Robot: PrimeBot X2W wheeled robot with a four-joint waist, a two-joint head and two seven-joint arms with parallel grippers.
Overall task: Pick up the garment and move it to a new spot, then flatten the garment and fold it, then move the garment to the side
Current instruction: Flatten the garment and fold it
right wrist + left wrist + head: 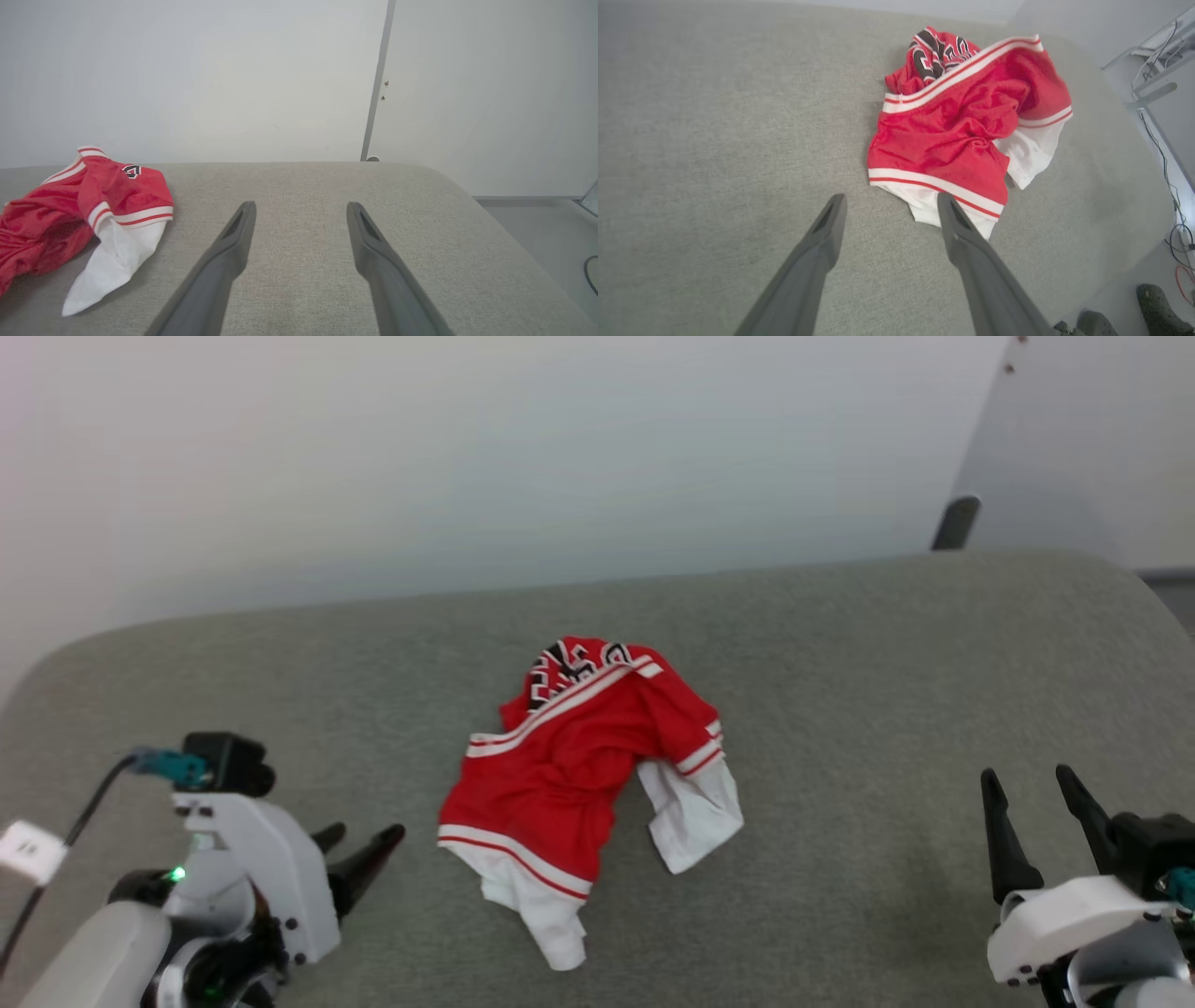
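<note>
Head view | left gripper (371,831) spread, empty | right gripper (1026,777) spread, empty | garment (569,756) untouched

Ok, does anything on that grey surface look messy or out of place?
Yes: the red mesh jersey shirt with white sleeves lies crumpled midway across the grey fabric-covered surface, lettering bunched at its far end. Nothing looks torn or spilled.

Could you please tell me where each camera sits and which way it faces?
Head view: from the head, looking forward and down at the garment on the grey surface; left gripper lower left, right gripper lower right.
Left wrist view: from that wrist, along its open fingers towards the garment just ahead.
Right wrist view: from that wrist, along its open fingers towards the wall; garment at far left.
All share the garment.
</note>
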